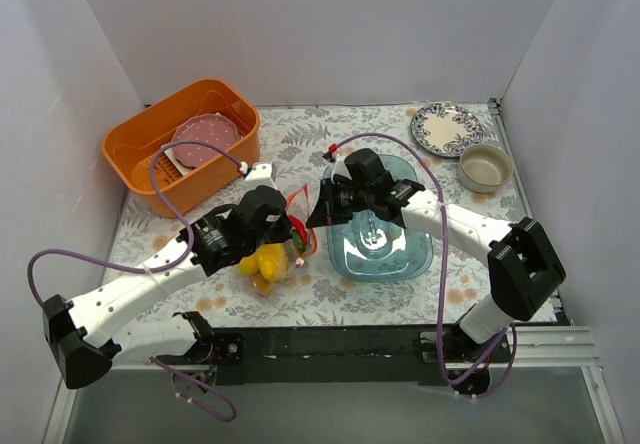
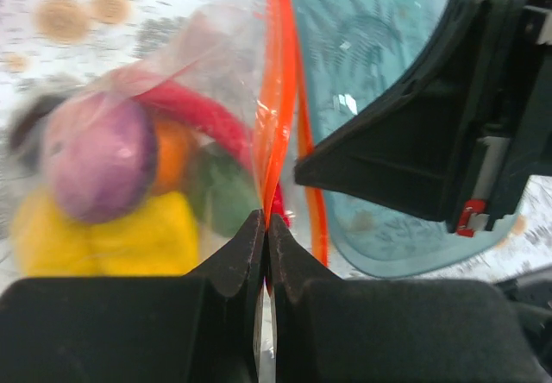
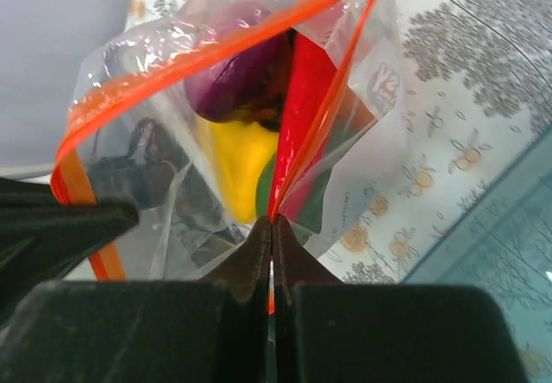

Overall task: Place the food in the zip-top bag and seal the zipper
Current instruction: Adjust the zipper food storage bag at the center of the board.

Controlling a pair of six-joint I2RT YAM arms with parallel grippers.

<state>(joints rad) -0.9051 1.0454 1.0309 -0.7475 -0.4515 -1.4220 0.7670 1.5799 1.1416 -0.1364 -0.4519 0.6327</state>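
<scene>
The zip-top bag (image 1: 272, 256) hangs between my two grippers, left of the blue tray. The food (image 1: 266, 264) sits inside it: purple onion (image 2: 99, 154), yellow pepper (image 2: 95, 232), red chili (image 2: 203, 111), an orange and a green one. The left gripper (image 1: 296, 232) is shut on the orange-red zipper (image 2: 278, 72). The right gripper (image 1: 318, 214) is shut on the zipper (image 3: 323, 98) too, a little way along. In the right wrist view the two zipper strips stand apart, so the mouth gapes. The onion (image 3: 233, 81), pepper (image 3: 237, 159) and chili (image 3: 306, 98) show through it.
The clear blue tray (image 1: 400, 259) lies just right of the bag, under the right arm. An orange basket (image 1: 150, 144) with a pink plate (image 1: 207, 136) stands at the back left. A patterned plate (image 1: 446, 129) and a beige bowl (image 1: 486, 167) stand at the back right.
</scene>
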